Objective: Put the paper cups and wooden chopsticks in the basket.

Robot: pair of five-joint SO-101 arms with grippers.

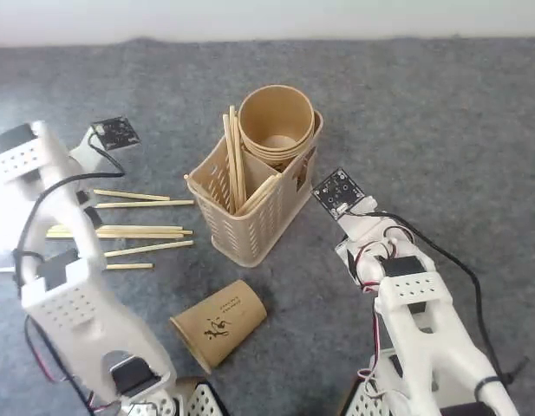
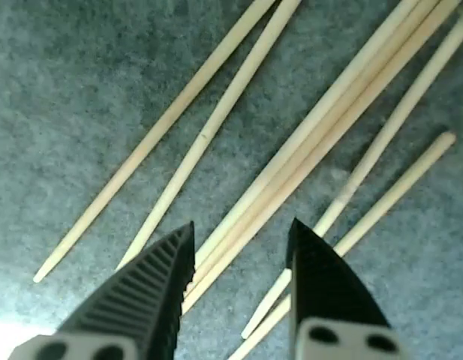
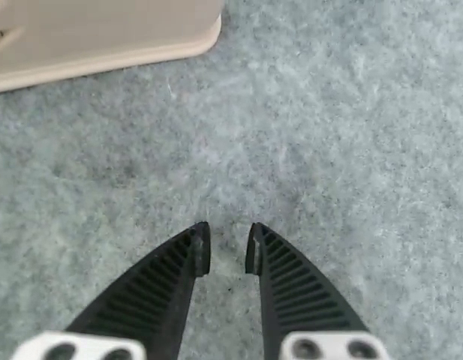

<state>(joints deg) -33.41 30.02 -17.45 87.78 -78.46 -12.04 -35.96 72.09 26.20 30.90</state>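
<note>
A tan slotted basket [image 1: 250, 221] stands mid-carpet, holding stacked paper cups [image 1: 277, 121] and a few upright wooden chopsticks [image 1: 235, 165]. One more paper cup [image 1: 219, 322] lies on its side in front of the basket. Several loose chopsticks [image 1: 137, 230] lie left of the basket. In the left wrist view, my left gripper [image 2: 241, 227] is open just above them, with several chopsticks [image 2: 306, 150] running between its fingers. My right gripper [image 3: 228, 238] hangs over bare carpet right of the basket [image 3: 103, 37], its fingers slightly apart and holding nothing.
Grey carpet covers the whole work area and meets a pale wall at the far edge. The left arm [image 1: 42, 182] rises at the left side and the right arm [image 1: 410, 299] at the lower right. Open carpet lies behind and to the right of the basket.
</note>
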